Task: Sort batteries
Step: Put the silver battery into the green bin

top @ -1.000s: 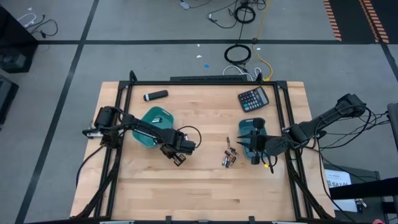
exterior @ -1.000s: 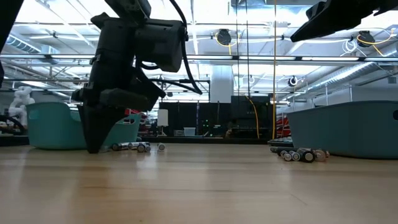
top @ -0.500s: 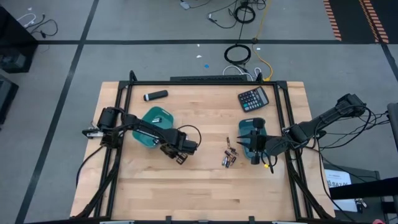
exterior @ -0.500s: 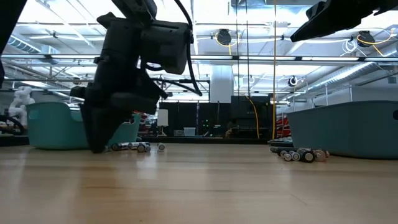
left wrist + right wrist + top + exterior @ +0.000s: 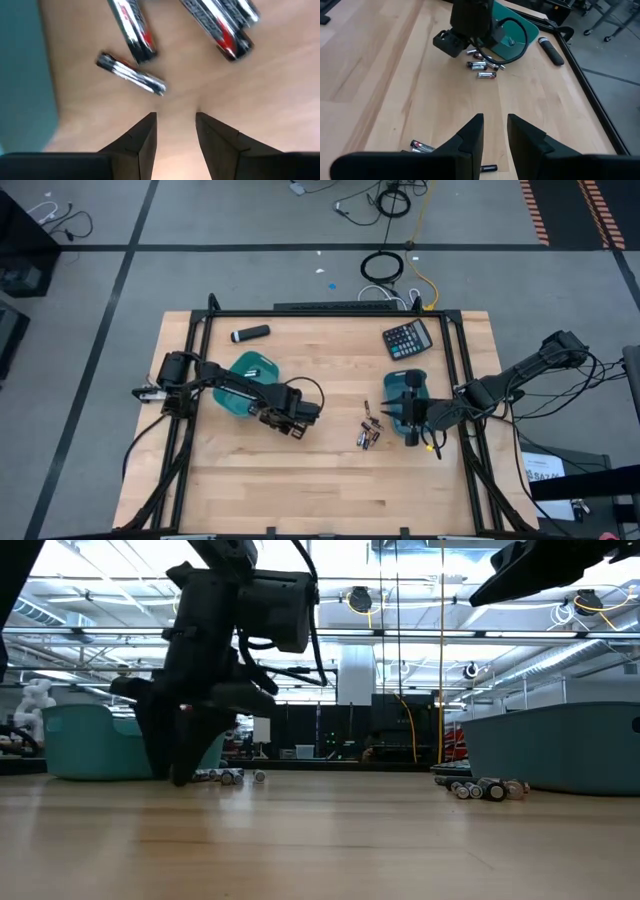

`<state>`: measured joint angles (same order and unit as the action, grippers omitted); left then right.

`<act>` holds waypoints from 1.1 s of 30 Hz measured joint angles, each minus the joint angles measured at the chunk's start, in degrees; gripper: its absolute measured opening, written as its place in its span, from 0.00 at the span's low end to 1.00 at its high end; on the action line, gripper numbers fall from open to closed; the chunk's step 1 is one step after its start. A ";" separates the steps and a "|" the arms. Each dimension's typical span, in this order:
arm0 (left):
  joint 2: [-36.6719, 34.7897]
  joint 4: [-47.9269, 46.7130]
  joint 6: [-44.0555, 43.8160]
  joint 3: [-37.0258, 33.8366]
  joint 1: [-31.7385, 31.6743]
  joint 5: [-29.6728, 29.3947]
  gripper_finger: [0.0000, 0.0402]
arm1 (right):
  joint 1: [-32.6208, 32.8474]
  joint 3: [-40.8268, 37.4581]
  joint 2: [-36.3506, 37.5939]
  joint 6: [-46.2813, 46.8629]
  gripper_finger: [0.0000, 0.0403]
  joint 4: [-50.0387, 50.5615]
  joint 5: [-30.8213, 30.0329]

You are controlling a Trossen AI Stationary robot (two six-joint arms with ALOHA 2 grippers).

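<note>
We saw the left pincer (image 5: pixel 293 429) low over the wooden bench (image 5: pixel 330 490), just beside the left teal tray (image 5: pixel 246 367) on its near-centre side. In the left wrist view its two dark fingers (image 5: pixel 145 141) stood a narrow gap apart, nothing between them, pointing at bare wood. Just ahead of the tips lay a small group of silvery-grey batteries (image 5: pixel 131 74): one slim cell lying alone closest to the fingers, and others with red markings a little farther off, partly cut by the frame edge. In the low view these cells (image 5: pixel 225 776) lay flat on the bench right beside the pincer's tips, which reached down close to the wood.

A second cluster of batteries (image 5: pixel 369 432) lay near the middle of the bench, between the two arms and just beside the right teal tray (image 5: pixel 396 385). The right pincer (image 5: pixel 411 423) hovered over that tray's left edge. Its fingers (image 5: pixel 470 139) were parted by a small gap and gripped nothing; a few cells (image 5: pixel 421 146) lay on the wood close to them.

At the far side of the bench a black calculator (image 5: pixel 408 338) and a black marker-like cylinder (image 5: pixel 250 333) lay well apart from the batteries.
</note>
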<state>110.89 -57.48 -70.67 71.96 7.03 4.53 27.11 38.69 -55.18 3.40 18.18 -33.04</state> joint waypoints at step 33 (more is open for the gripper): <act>1.80 7.44 5.85 7.52 -10.43 -7.42 0.37 | 0.00 0.01 -0.01 -0.67 0.19 -0.74 0.33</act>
<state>112.69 -50.03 -64.82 79.48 -3.40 -2.89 27.11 38.70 -55.20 2.72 17.44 -32.71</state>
